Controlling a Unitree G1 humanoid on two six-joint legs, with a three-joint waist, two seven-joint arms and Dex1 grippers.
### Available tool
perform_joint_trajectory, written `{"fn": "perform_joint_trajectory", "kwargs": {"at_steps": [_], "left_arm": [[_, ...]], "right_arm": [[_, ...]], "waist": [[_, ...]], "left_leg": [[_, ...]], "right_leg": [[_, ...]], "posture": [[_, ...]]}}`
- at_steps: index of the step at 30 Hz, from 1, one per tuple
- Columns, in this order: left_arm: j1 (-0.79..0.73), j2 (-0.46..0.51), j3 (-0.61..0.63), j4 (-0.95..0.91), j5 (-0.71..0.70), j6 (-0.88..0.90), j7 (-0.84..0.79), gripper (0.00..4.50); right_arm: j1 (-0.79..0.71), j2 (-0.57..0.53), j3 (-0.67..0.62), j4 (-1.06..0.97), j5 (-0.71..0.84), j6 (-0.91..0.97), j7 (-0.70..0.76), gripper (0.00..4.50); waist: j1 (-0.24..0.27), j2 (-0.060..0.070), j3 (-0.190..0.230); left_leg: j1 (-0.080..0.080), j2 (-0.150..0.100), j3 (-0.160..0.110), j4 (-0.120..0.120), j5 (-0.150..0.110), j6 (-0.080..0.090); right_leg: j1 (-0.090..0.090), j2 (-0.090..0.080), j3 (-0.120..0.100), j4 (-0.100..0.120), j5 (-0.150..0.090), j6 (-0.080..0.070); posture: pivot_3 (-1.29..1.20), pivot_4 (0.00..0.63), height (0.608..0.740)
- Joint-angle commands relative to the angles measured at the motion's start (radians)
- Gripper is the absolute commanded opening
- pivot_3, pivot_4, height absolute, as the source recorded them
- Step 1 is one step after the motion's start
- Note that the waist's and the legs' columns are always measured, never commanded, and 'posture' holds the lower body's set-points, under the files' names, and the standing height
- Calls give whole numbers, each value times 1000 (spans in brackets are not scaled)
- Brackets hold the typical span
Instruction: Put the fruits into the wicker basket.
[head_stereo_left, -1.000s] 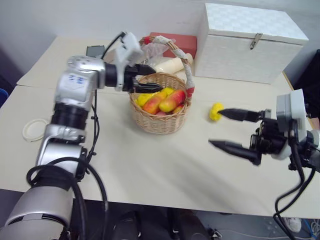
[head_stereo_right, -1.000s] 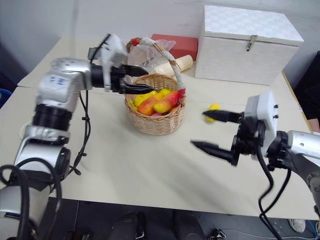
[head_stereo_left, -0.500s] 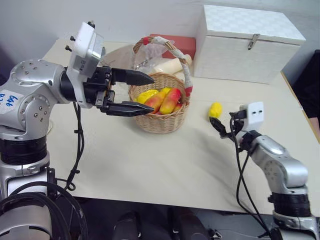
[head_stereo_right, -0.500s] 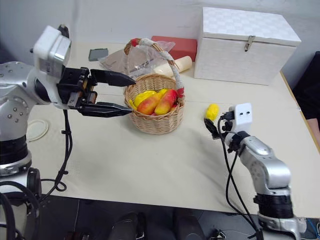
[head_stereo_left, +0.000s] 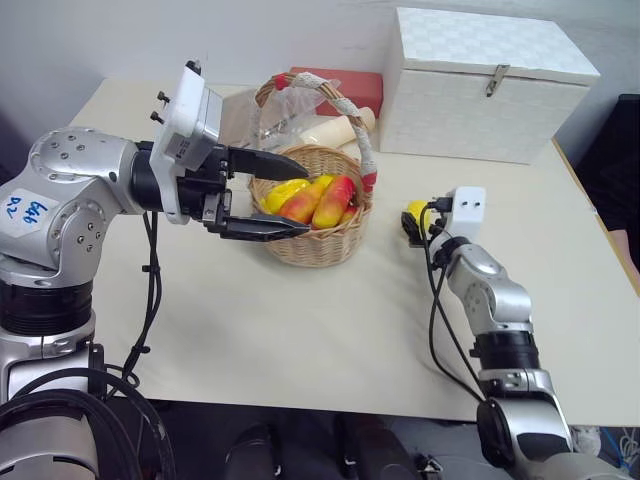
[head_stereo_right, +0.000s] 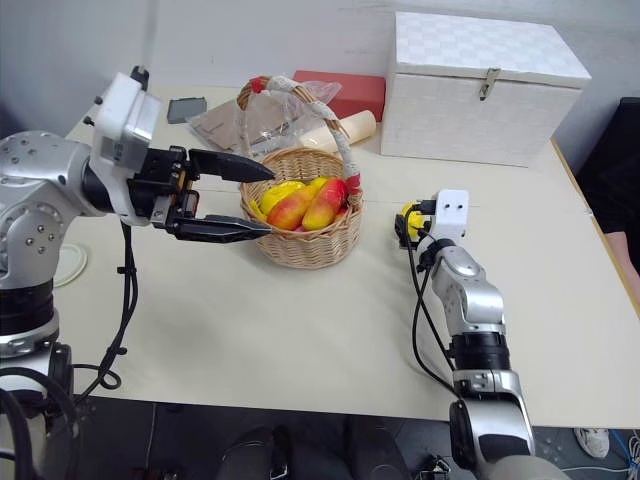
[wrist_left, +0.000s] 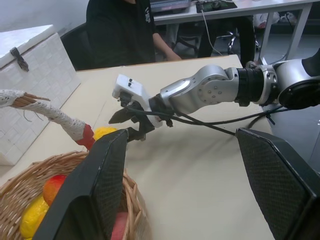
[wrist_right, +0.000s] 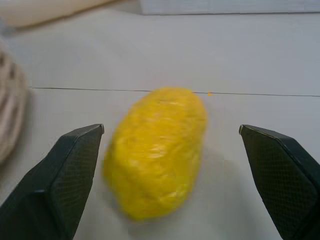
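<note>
One lemon (wrist_right: 156, 150) left on the worktop (head_stereo_left: 300, 330), sitting right between the right hand's (wrist_right: 170, 185) spread-open fingers, so next it just needs to clamp down.

We see a cream bench (head_stereo_left: 300, 330) set against a pale wall (head_stereo_left: 120, 40), and behind it desks (wrist_left: 225, 7) where a person (wrist_left: 125, 30) in black sits.

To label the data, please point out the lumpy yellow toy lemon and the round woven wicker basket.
lumpy yellow toy lemon (wrist_right: 156, 150), right wrist view, middle of its body.
round woven wicker basket (head_stereo_left: 315, 243), left eye view, front wall.
</note>
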Motion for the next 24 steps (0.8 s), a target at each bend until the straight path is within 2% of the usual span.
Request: {"fn": "perform_joint_trajectory", "kwargs": {"at_steps": [1,3,8,10,13,17,21,24], "left_arm": [[-31,5,1,4,3,-19,11,3653],[-33,4,-3,11,8,-25,14,3665],[-35,10,-2,20,7,-30,21,3665],[-30,15,7,27,9,-30,30,3665],[-1,40,36,51,10,-24,42,3665],[76,114,79,57,11,-33,23,3665],[102,161,112,80,4,-37,17,3665],[100,175,117,97,4,-45,15,3665]], "right_arm": [[-57,17,-13,74,-16,-102,37,4316],[-79,20,-13,121,-28,-145,47,3885],[-68,14,-21,144,-37,-197,85,2170],[-31,-1,-22,67,-12,-181,143,1795],[52,-57,-35,-139,69,-83,254,1786],[208,-238,-31,-500,243,126,467,1786],[265,-358,-37,-724,413,298,556,1786],[197,-334,22,-816,490,389,522,1786]], "waist": [[-3,0,0],[-9,0,0],[-14,0,0],[-15,0,0],[-11,1,0],[-5,3,2],[-3,3,2],[-5,2,2]], "left_leg": [[0,0,0,0,0,0],[0,0,0,0,0,0],[0,0,0,0,0,0],[0,0,0,-1,0,0],[0,0,0,-2,0,0],[0,0,0,-6,0,0],[1,1,0,-7,1,-2],[5,1,1,-10,1,-2]], "right_leg": [[0,0,0,0,0,0],[0,0,0,0,0,0],[0,0,0,0,0,0],[0,0,0,0,0,0],[0,0,0,0,0,0],[0,0,0,-3,0,0],[0,1,0,-4,0,0],[2,1,1,-4,0,-1]], "posture": [[0,150,740],[0,150,740],[0,150,740],[0,150,740],[0,150,740],[0,150,740],[0,150,740],[0,150,740]]}}
